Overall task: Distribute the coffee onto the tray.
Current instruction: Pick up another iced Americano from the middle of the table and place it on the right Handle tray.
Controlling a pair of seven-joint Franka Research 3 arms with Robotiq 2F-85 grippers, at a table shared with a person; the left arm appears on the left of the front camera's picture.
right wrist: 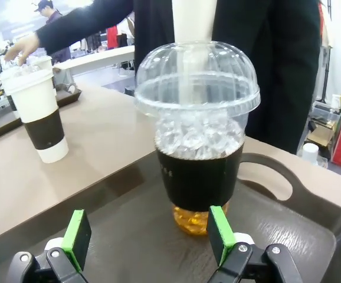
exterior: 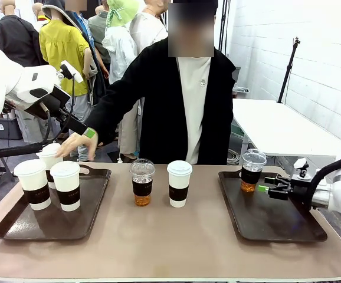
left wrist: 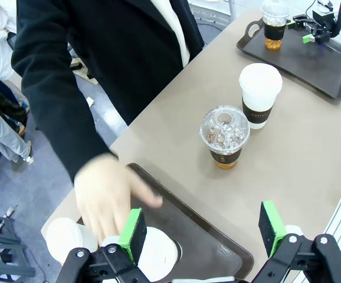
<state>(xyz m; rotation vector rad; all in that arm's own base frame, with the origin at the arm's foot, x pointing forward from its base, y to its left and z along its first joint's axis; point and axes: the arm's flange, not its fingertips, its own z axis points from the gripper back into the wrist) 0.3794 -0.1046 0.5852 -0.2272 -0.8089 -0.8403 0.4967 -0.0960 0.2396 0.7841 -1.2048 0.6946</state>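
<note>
Three white lidded cups (exterior: 65, 185) with dark sleeves stand on the left brown tray (exterior: 17, 227). A person's hand (exterior: 73, 143) hovers by the rear one (exterior: 50, 154). My left gripper (exterior: 88, 132) hovers open high above that tray, with its pads (left wrist: 134, 233) spread beside the hand (left wrist: 105, 197). On the bare table between the trays stand a clear dome-lidded amber cup (exterior: 142, 183) and a white cup (exterior: 179, 184). The second clear cup (right wrist: 197, 147) stands on the right tray (exterior: 276, 224). My right gripper (right wrist: 147, 236) is open just short of it, touching nothing.
The person in a black jacket (exterior: 158, 100) stands at the far side, one arm stretched to the left tray. The right tray's handle (right wrist: 265, 174) lies behind the clear cup. A white table (exterior: 276, 127) stands behind at the right.
</note>
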